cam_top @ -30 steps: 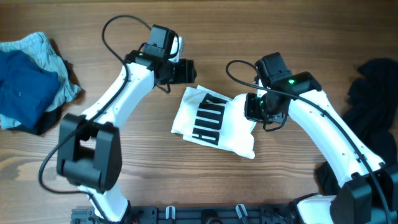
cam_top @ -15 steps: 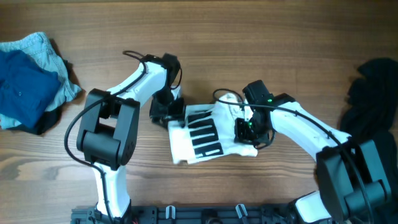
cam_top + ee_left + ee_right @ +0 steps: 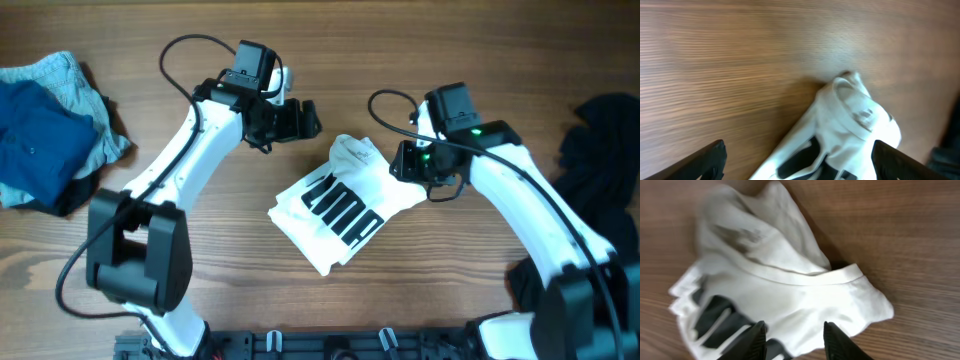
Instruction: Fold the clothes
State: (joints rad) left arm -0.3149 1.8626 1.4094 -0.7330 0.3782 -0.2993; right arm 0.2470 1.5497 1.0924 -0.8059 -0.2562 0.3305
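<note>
A folded white shirt with black bar marks point(image 3: 343, 203) lies slanted in the middle of the table, collar end toward the back. My left gripper point(image 3: 305, 119) hovers behind and to the left of it, apart from the cloth. In the left wrist view my left gripper point(image 3: 800, 162) stands wide open, with the shirt's collar point(image 3: 852, 107) lying ahead of it. My right gripper point(image 3: 399, 165) is at the shirt's right edge. In the right wrist view my right gripper point(image 3: 796, 342) has its fingers parted over the white fabric point(image 3: 790, 295), which lies loose beneath them.
A navy garment point(image 3: 35, 140) on a light-blue one point(image 3: 72, 78) is piled at the far left edge. A black garment point(image 3: 600, 140) is heaped at the far right, with more black cloth point(image 3: 525, 285) near the right arm's base.
The left gripper has lifted off the shirt's left edge, swung back and opened wide. The right gripper has opened and let go. The shirt now lies turned and slanted.
</note>
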